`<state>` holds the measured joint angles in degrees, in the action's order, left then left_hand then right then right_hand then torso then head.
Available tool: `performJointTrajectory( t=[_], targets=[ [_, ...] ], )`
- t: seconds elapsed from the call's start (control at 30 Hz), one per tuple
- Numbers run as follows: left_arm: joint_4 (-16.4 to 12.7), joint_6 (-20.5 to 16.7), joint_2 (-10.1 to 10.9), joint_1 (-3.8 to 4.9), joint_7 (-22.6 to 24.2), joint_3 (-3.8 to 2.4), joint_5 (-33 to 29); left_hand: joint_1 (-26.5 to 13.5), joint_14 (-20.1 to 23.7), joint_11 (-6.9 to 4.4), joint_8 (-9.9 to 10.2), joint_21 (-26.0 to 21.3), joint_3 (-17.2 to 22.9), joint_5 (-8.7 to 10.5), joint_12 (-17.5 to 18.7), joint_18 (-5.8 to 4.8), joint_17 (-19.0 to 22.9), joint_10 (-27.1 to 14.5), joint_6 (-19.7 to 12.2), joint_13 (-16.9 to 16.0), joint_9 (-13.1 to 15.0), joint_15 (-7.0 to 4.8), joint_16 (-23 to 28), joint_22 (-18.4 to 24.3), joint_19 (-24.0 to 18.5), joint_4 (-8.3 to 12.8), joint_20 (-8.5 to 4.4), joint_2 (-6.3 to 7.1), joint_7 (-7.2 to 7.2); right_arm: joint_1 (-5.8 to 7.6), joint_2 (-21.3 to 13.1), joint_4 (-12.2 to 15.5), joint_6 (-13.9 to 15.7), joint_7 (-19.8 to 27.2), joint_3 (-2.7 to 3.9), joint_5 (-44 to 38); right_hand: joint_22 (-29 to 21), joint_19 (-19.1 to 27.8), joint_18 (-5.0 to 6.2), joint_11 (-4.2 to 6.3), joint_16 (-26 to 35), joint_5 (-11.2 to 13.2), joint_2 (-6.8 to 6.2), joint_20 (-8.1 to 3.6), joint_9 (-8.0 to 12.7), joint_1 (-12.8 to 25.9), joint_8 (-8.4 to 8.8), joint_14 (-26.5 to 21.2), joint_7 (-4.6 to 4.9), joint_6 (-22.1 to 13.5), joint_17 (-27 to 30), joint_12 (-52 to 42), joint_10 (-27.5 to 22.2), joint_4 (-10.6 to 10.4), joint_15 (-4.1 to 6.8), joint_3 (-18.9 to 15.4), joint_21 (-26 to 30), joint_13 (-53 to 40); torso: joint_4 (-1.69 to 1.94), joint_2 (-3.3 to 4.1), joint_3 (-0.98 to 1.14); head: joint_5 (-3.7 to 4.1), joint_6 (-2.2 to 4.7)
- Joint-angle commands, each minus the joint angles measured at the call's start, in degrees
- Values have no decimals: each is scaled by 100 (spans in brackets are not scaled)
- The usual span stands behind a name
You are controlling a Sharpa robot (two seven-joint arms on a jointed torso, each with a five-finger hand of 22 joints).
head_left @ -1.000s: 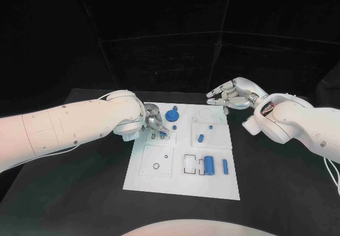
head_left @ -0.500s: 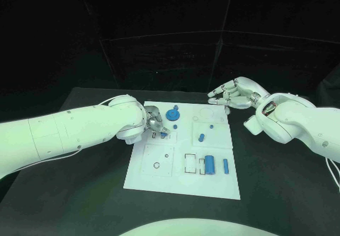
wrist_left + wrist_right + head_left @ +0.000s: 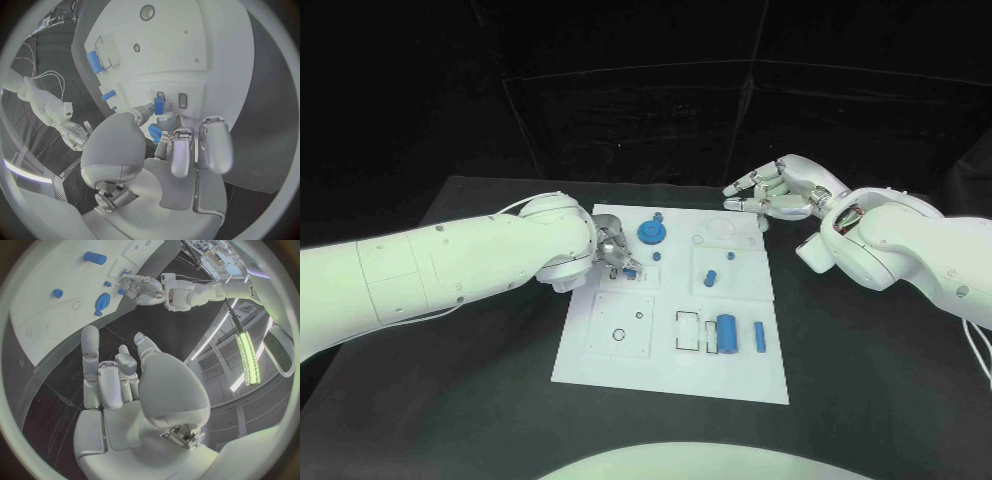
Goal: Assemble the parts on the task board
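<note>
Starting nearest the robot, the task board is seen lying flat in the middle of the black table. On its near right part a large blue cylinder lies beside a slim blue bar, with a black-outlined rectangular slot just to their left. A square panel with a small ring sits at the near left. Farther up, two small blue pieces rest on the right-hand square panel.

The left hand is held low over the board's left middle. A small blue peg is pinched between thumb and a finger, right at a pair of small slots; whether the peg is seated cannot be told. The other fingers are curled in toward the palm.

Beyond it, a blue gear stands near the far edge.

Farthest away, the right hand hovers above the board's far right corner, fingers loosely curled and apart, nothing held.
</note>
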<state>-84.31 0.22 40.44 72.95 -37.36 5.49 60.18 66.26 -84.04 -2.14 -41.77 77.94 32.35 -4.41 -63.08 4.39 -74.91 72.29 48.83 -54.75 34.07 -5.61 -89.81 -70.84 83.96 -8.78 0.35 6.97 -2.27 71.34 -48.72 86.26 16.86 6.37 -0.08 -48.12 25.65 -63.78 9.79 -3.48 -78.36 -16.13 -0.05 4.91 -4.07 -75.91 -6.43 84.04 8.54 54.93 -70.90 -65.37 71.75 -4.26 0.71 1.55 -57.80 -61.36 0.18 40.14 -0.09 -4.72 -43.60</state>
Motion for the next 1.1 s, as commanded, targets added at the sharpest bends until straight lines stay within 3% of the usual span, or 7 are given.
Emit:
performJointTrajectory(
  t=[0.03, 0.83, 1.1],
  targets=[
    [-32, 172, 41, 0, -132, 3, 98, 17, -596, 11, -37, 32, 863, 3, -21, -68, -1509, 42, -8, -5, -1, 4, -19, -7, 94, 834, 25, -50, 17, 12, 3, 0, -43, 55, 4, -2, -5, 41, 79, 13, 13, -30, 4, 8, 10, 37, -38, 193, -10, 24, 5, 25, -41, -12, 39, -14, 30, 9, 0, 1, 1, 1, -7],
    [-37, 326, 19, -1, -133, 4, 100, -130, -596, 1, -68, 28, 824, 44, -56, -67, -1509, 73, 47, -31, 25, -3, -19, -9, 93, 843, 19, 3, 37, 11, 17, -11, -56, 48, 3, -2, -6, 40, 79, 13, 13, -37, 8, 8, 10, 43, -39, 194, -10, 24, 3, 26, -42, -18, 39, -15, 32, 13, 1, 2, 6, -4, -27],
    [-23, 336, -11, -1, -109, 4, 99, -531, -596, -30, -123, 54, 325, 66, -135, -78, -1509, 115, 210, -99, 60, -24, -19, -71, 109, 712, 3, 118, 78, 12, 21, -13, -58, 47, 3, -2, -14, 42, 80, 13, 17, -41, 11, 8, 10, 47, -39, 193, -10, 24, 8, 29, -43, -22, 39, -16, 38, 17, -2, 2, 7, 3, -37]
  ],
)
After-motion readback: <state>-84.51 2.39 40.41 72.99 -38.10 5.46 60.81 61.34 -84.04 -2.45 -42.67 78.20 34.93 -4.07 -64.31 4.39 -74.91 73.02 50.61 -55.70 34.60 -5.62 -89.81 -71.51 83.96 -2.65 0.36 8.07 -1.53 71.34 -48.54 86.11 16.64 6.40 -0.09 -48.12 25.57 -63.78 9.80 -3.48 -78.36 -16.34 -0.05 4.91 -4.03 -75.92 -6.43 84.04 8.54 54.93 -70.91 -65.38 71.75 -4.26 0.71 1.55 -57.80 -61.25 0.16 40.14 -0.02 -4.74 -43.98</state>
